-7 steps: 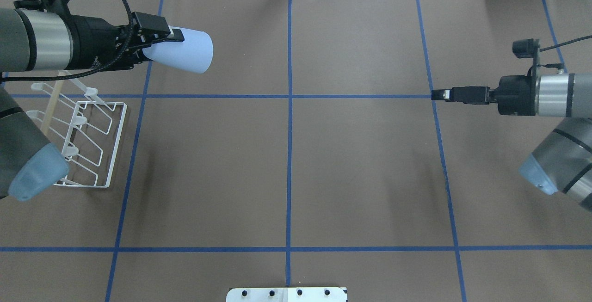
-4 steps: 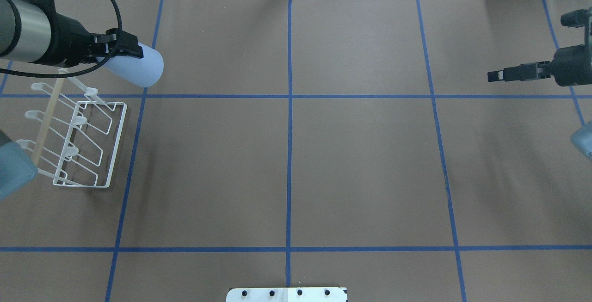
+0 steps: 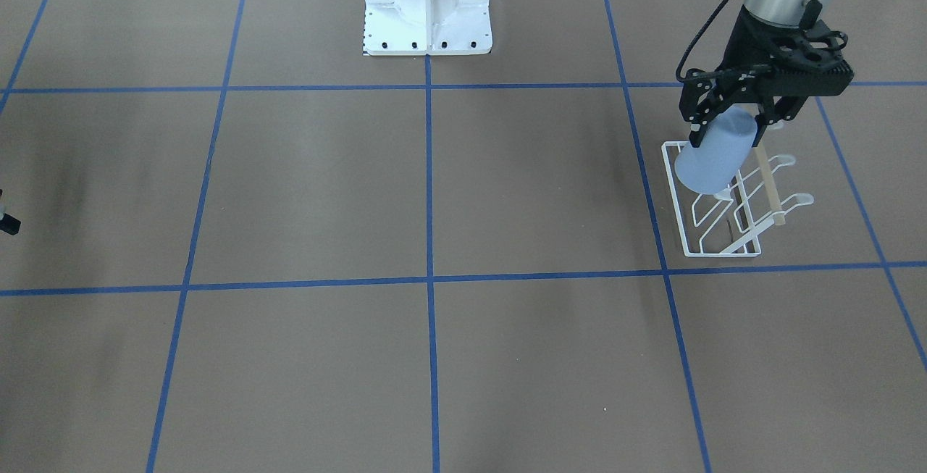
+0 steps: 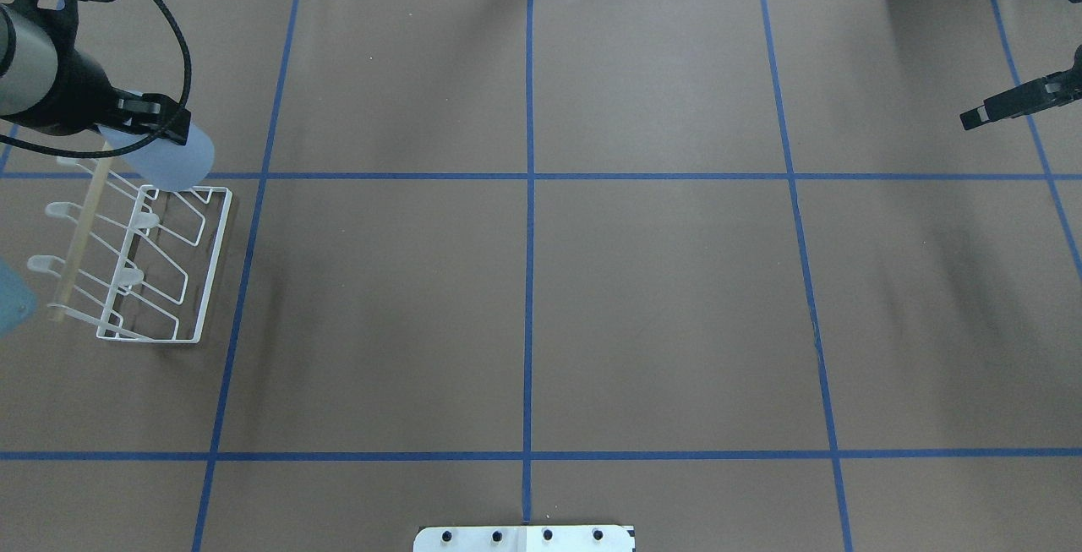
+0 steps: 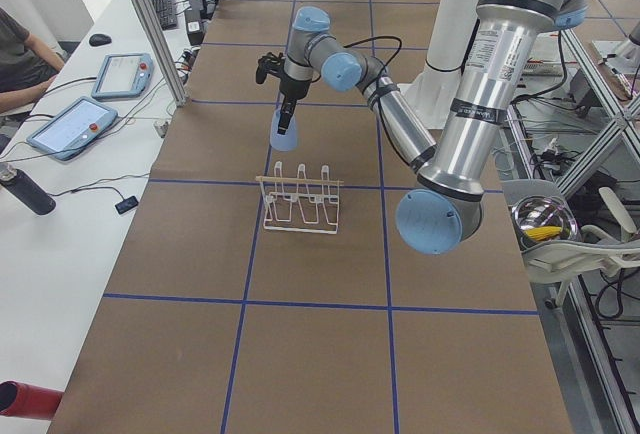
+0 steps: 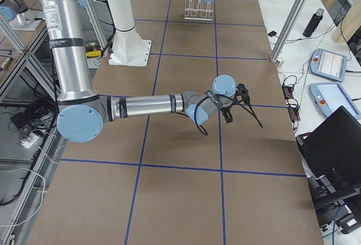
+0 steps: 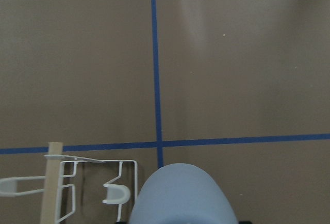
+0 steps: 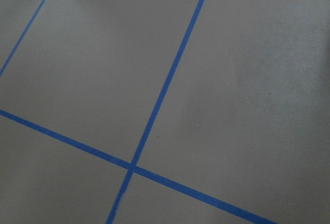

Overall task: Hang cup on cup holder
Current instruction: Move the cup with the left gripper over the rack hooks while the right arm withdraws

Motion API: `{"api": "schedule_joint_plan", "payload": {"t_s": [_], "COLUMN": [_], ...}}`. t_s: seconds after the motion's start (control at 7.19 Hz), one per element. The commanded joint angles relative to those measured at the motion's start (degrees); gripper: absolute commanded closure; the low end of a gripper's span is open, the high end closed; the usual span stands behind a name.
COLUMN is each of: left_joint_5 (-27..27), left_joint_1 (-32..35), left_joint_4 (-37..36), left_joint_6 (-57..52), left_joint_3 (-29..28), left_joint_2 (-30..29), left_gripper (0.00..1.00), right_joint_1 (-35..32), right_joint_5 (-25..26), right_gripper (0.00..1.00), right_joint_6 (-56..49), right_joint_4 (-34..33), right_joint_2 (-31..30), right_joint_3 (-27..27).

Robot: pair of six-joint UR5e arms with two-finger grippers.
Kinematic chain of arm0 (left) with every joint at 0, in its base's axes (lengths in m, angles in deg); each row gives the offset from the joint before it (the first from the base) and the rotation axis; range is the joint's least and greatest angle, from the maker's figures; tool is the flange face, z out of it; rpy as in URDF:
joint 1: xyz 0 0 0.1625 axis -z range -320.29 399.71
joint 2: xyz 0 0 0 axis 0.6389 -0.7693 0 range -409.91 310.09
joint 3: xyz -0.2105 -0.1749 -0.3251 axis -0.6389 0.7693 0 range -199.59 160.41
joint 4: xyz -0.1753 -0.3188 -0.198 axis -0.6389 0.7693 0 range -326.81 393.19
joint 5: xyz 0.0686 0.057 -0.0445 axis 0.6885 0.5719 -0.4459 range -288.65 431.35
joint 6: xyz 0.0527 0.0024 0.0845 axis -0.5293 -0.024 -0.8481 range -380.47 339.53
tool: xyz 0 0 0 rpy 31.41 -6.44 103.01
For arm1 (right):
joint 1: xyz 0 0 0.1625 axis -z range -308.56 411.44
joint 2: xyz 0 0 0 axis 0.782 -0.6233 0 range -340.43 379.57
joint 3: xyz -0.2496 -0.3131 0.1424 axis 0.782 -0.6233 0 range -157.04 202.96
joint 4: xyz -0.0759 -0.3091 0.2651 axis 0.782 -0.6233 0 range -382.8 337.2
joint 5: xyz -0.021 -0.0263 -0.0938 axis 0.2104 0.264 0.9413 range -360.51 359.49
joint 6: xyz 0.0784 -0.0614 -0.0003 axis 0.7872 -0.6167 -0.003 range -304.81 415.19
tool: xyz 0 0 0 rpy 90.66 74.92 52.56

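Note:
My left gripper (image 4: 135,121) is shut on the pale blue cup (image 4: 169,161) and holds it tilted, its wide mouth down, above the far end of the white wire cup holder (image 4: 203,265). In the front view the gripper (image 3: 726,136) clamps the cup (image 3: 710,161) just over the rack (image 3: 724,252), above its prongs; whether they touch I cannot tell. The left wrist view shows the cup (image 7: 183,198) beside a prong tip and the rack's wooden rod (image 7: 50,182). My right gripper (image 4: 972,118) is open and empty at the far right edge.
The white robot pedestal (image 3: 427,2) stands at the table's middle, on the robot's side. Blue tape lines (image 4: 529,197) divide the brown table cover. The rack stands near the table's left end (image 5: 300,202). Tablets and a bottle lie on a side bench (image 5: 70,124).
My left gripper has carried the cup leftwards and tipped it mouth-down over the rack's far end. My right arm has drawn back towards the right edge.

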Motion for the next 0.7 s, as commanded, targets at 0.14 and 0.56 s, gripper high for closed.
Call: {"api": "schedule_joint_plan", "payload": {"t_s": [0.14,0.56], "left_joint_5": [-5.47,-14.89], "left_joint_1": [3.44,6.0], "left_joint_4": [-3.38,-0.92], "left_joint_6": [-7.98,-7.37], "left_joint_3": [-5.31,-11.3], "left_joint_2": [-0.89,-2.81], "left_gripper": [1.0,1.0], "right_joint_1": [-0.94,-0.76], "right_joint_5": [2.25,4.53], "right_gripper": [0.0,0.0], "right_joint_6": [-15.01,-15.2], "right_joint_4": [-26.6,-34.71], "right_joint_2": [5.33,0.41], "right_joint_3": [4.06,13.99]}}
